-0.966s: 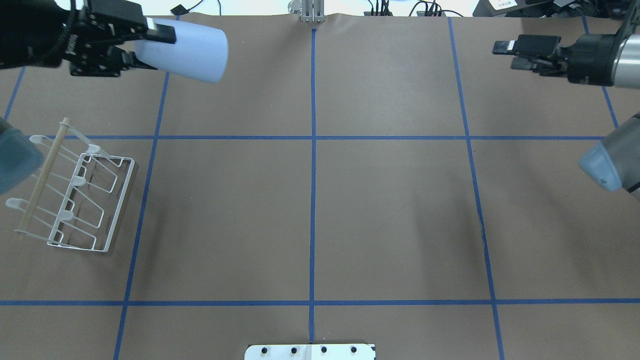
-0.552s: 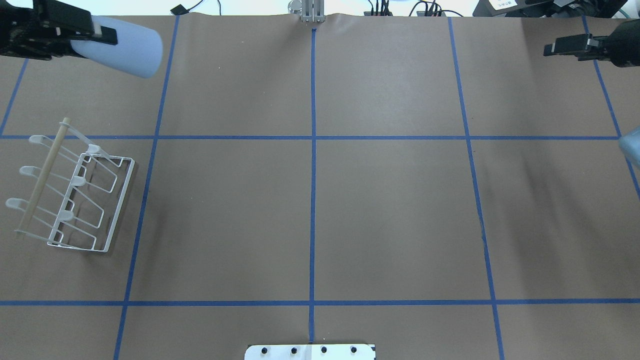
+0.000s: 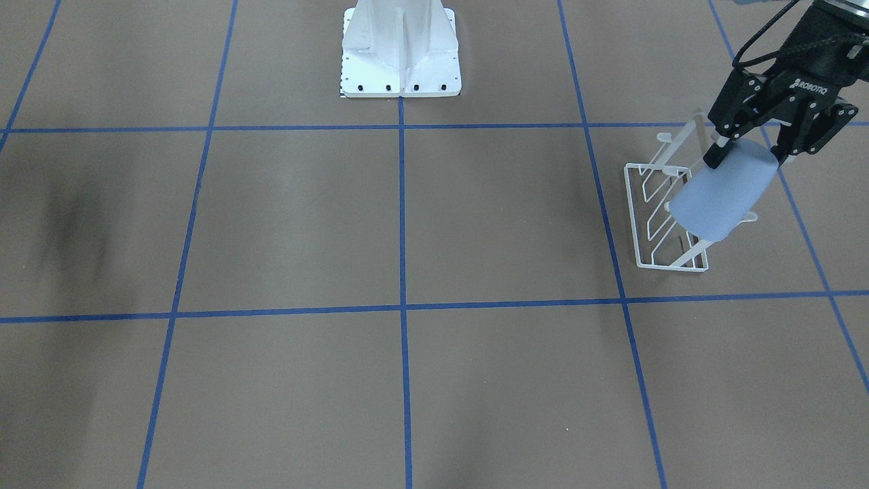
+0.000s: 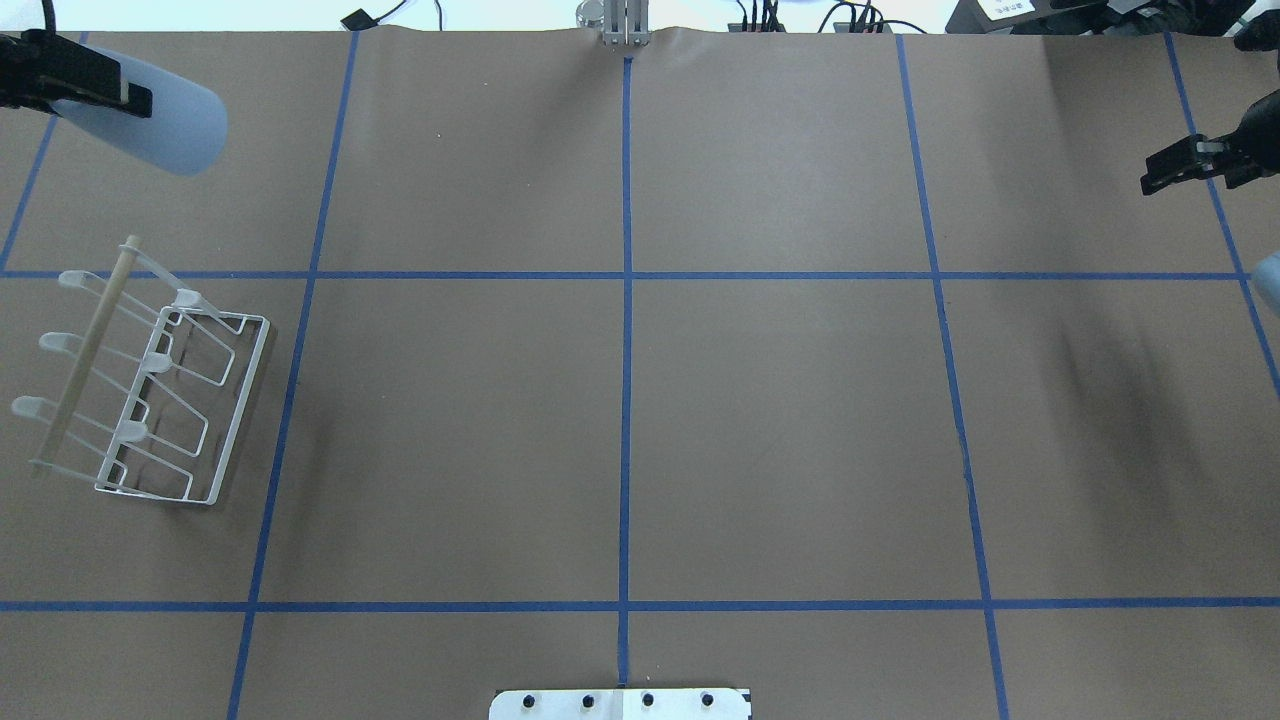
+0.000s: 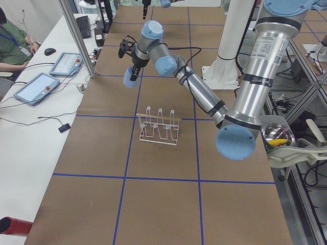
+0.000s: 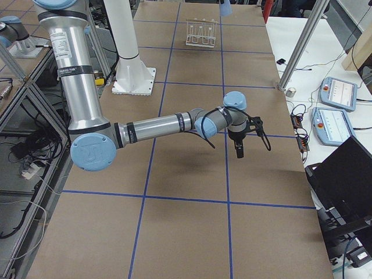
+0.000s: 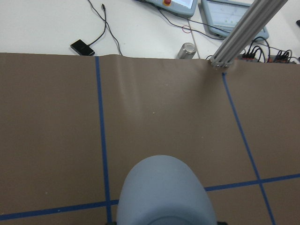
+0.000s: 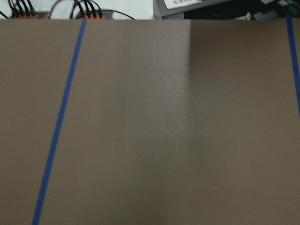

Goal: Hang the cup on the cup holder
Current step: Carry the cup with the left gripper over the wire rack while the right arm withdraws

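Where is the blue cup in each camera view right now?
Front-facing: cup at right, overlapping the cup holder.
Overhead: cup in the top left corner, beyond the cup holder.
Exterior left: cup upper left of centre, raised.
Exterior right: cup at the top edge.
Left wrist: cup at bottom centre.
Right wrist: not in it.
Shared landmark: the cup holder.

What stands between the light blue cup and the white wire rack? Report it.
Nothing visible does. The left tool holds the light blue plastic tumbler in the air, beyond the white wire rack with its wooden dowel. Only bare brown table lies between them.
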